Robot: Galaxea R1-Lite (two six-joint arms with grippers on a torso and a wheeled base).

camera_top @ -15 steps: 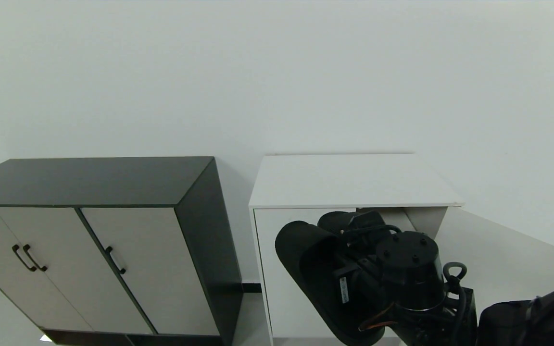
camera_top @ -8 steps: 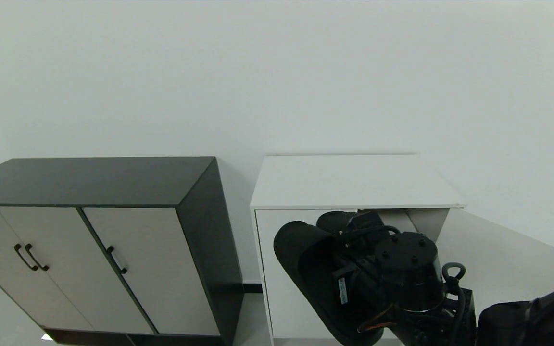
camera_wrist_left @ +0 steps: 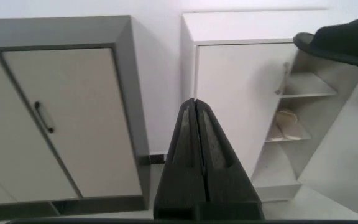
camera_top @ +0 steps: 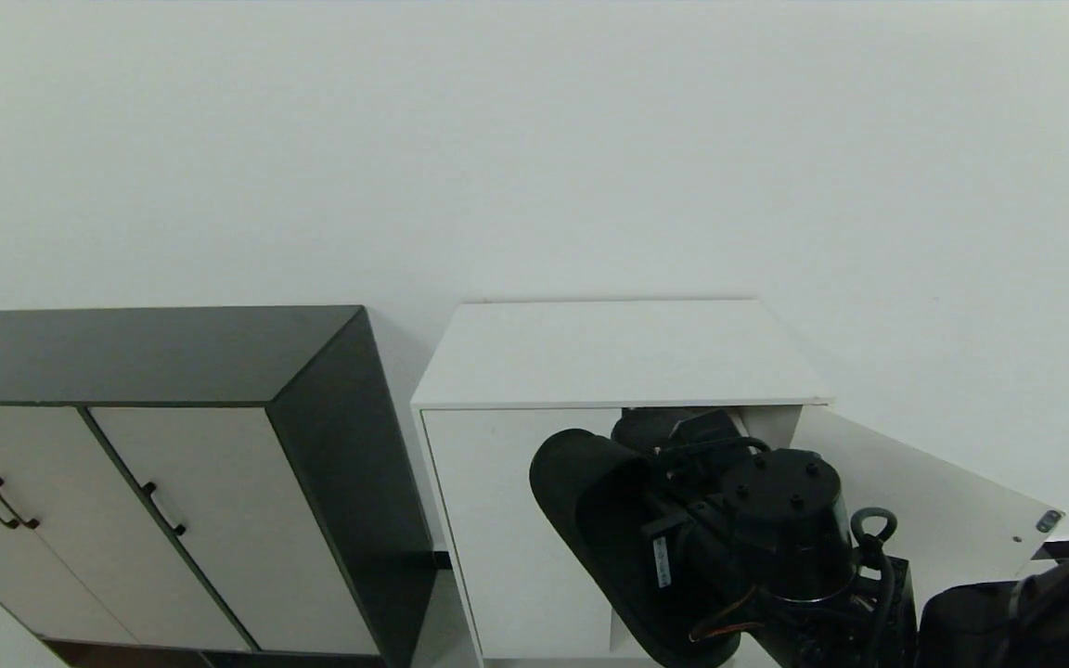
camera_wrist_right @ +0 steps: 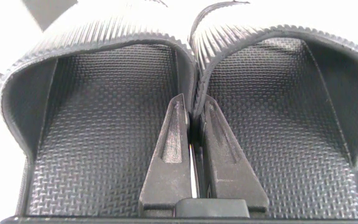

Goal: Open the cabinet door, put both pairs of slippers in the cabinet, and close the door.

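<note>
The right gripper [camera_wrist_right: 190, 102] is clamped on the pair of black slippers [camera_wrist_right: 104, 118], pinching their two touching inner walls together. The pair hangs just before the white cabinet [camera_top: 618, 353], at its open right compartment, whose door [camera_top: 924, 501] is swung wide to the right. Their long axis slants, toes seemingly up and toward the cabinet. A pale pair of slippers [camera_wrist_left: 289, 122] lies on a shelf [camera_wrist_left: 306, 134] inside. The left gripper [camera_wrist_left: 195, 106], pressed together and empty, sits farther back.

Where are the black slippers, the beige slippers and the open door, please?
black slippers [camera_wrist_right: 98, 118]: right wrist view, footbed.
beige slippers [camera_wrist_left: 289, 123]: left wrist view, middle.
open door [camera_top: 943, 501]: head view, inner face.
</note>
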